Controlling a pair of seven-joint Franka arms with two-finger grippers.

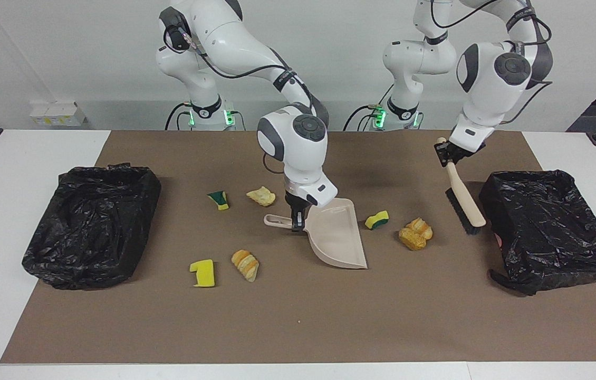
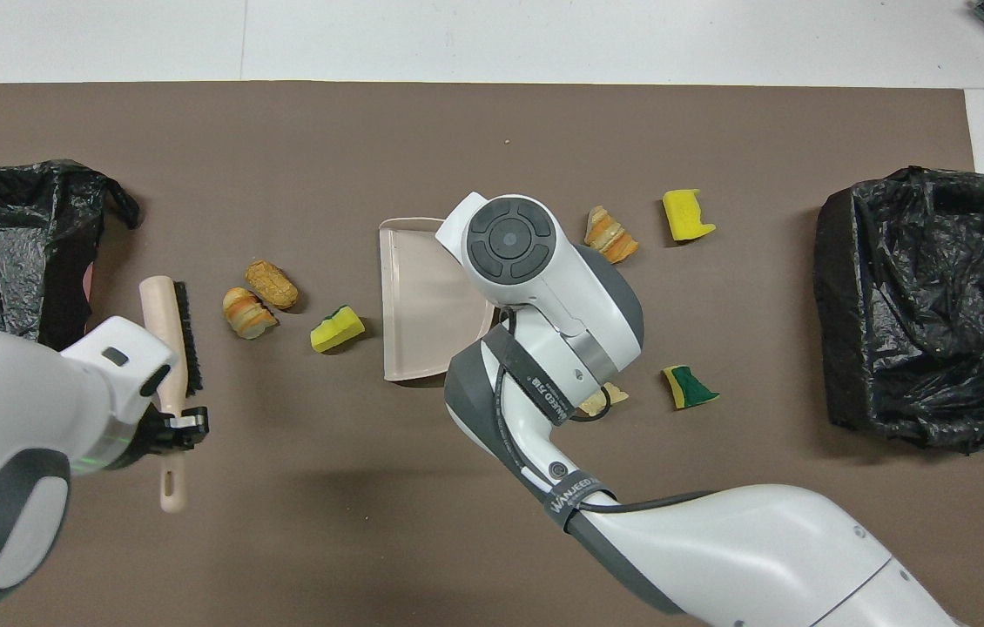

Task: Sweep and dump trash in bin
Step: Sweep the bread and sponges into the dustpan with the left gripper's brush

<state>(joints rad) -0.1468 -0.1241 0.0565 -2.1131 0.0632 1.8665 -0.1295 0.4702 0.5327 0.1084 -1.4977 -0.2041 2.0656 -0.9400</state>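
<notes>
Your right end effector [image 1: 296, 220] pinches dustpan [image 1: 336, 235] handle, wrist vertical; left end effector [image 1: 448, 154] clamps brush [image 1: 464, 199]; overhead view hides right grip.

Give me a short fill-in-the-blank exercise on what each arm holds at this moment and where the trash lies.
1. The right gripper is shut on the handle of the ____.
2. The left gripper holds a ____ by its handle.
3. Each end of the table has a bin lined with a ____ bag.
4. All the trash pieces lie on the brown mat; the dustpan holds ____ of them.

Missing words: dustpan; brush; black; none
</notes>
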